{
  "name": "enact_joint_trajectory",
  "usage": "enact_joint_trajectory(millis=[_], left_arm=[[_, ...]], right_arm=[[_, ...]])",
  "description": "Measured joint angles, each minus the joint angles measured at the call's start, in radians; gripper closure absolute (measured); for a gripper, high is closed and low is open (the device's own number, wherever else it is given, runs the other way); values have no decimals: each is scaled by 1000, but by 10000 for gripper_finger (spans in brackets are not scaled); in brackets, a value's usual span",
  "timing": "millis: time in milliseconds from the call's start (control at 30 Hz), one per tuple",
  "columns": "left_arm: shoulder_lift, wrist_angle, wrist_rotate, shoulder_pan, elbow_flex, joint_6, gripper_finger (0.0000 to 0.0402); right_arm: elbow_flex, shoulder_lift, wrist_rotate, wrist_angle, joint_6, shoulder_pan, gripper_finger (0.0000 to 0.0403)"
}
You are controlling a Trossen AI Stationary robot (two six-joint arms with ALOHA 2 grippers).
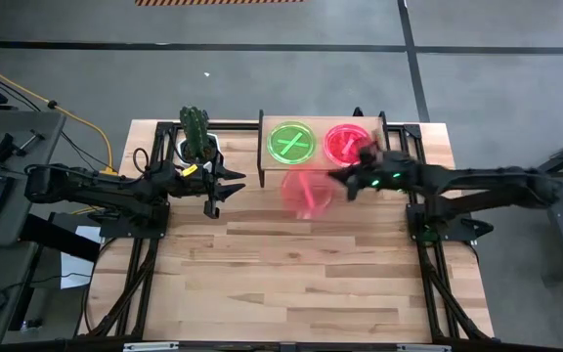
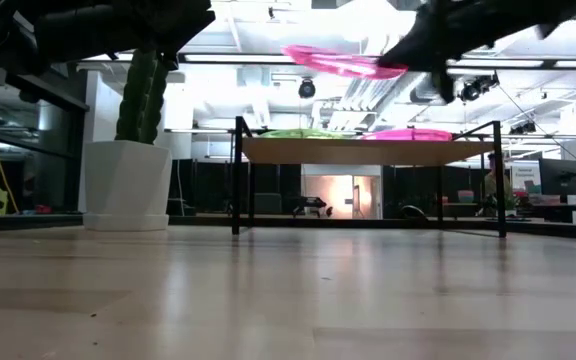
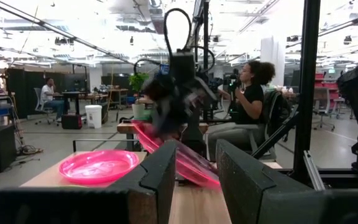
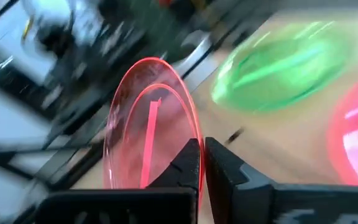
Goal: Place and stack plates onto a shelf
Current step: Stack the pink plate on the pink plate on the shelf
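The right hand (image 1: 345, 181) pinches the rim of a translucent pink plastic plate (image 1: 307, 192), held in the air just in front of the low light-wood shelf (image 1: 274, 172) on black legs. On the shelf lie two plates — one lime green (image 1: 291, 143), one pink (image 1: 343, 144) — side by side. Left of the shelf, the left hand (image 1: 213, 194) waits, fingers parted and empty, above the wooden surface (image 1: 291, 264).

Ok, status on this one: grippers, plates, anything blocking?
Right gripper shut on pink plate, airborne before shelf. Left gripper open, idle by cactus. Nothing blocking.
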State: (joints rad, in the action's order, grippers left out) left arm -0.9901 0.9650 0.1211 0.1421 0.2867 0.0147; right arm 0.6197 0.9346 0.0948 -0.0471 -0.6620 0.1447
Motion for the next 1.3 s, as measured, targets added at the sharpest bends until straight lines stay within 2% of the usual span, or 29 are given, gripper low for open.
enact_joint_trajectory(millis=[233, 333, 467, 700, 900, 1067, 1300], left_arm=[[0, 3, 0, 0, 0, 0, 298], [0, 5, 0, 0, 0, 0, 298], [0, 5, 0, 0, 0, -8, 298], [0, 9, 0, 0, 0, -11, 298], [0, 17, 0, 0, 0, -9, 298], [0, 16, 0, 0, 0, -8, 298], [0, 16, 0, 0, 0, -8, 298]], right_arm=[[0, -300, 264, 231, 51, 149, 403], [0, -368, 356, 309, 55, 209, 403], [0, -400, 407, 366, 61, 270, 403], [0, -336, 403, 368, 69, 343, 403], [0, -245, 397, 364, 99, 371, 403], [0, -220, 400, 333, 113, 390, 403], [0, -187, 325, 329, 106, 401, 403]])
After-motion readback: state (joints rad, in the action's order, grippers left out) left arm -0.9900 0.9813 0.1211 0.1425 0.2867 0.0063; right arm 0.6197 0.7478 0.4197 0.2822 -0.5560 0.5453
